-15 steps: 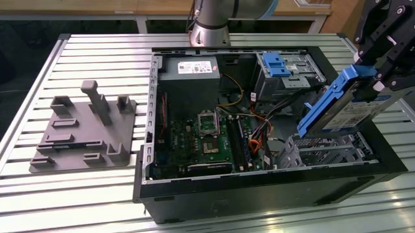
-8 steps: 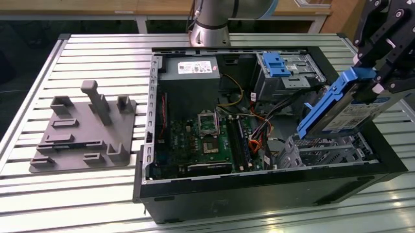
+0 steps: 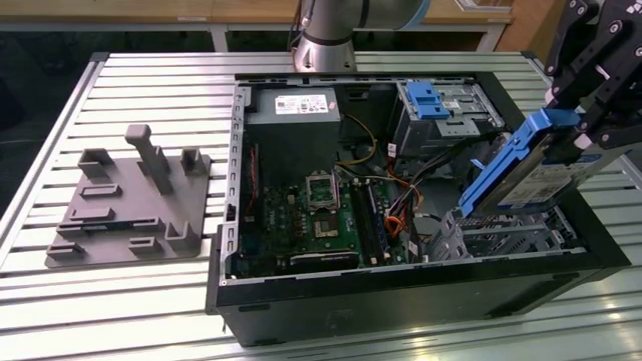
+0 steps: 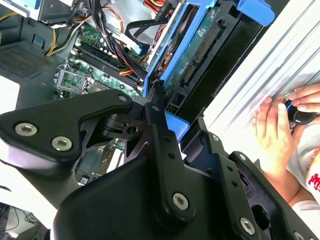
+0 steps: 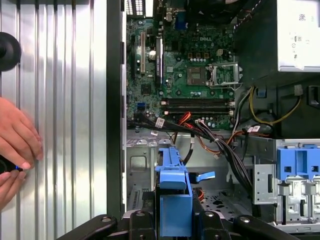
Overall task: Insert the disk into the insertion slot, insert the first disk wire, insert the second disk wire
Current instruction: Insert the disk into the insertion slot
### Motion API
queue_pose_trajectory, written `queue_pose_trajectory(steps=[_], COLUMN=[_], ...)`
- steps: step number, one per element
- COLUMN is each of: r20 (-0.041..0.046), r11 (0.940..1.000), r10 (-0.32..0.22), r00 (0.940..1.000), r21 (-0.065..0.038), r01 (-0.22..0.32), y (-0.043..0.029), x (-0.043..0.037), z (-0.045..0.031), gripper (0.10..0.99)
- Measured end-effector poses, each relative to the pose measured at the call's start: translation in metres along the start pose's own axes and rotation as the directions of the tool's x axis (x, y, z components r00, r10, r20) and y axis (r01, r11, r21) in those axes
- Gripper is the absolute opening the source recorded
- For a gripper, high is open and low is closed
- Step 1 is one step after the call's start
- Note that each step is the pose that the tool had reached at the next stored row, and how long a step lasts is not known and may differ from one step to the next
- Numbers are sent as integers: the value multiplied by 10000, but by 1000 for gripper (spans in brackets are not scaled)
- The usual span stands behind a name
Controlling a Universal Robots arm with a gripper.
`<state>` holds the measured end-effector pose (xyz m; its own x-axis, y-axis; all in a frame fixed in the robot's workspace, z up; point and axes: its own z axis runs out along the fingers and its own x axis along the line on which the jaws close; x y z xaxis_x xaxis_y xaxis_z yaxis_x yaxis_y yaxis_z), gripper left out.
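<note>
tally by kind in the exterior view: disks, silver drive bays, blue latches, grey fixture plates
disk: 1, held in the hand
silver drive bays: 2, the insertion slot and the taller cage
blue latch: 1
grey fixture plate: 1
total: 5

Grey hard drive in bright blue plastic carrier [image 3: 524, 170], not yet seated
It hangs steeply tilted, white label showing, just above the low perforated silver sheet-metal slot [image 3: 498, 234].
</note>
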<state>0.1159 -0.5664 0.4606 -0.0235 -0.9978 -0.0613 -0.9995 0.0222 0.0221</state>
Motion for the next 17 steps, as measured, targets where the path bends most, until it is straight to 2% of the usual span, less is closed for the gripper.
queue_pose_trajectory(steps=[17], r20=[1], r11=[10000], r10=[0], r00=[10000], r21=[0], r01=[0], y=[-2], x=[10], z=[87], gripper=[361])
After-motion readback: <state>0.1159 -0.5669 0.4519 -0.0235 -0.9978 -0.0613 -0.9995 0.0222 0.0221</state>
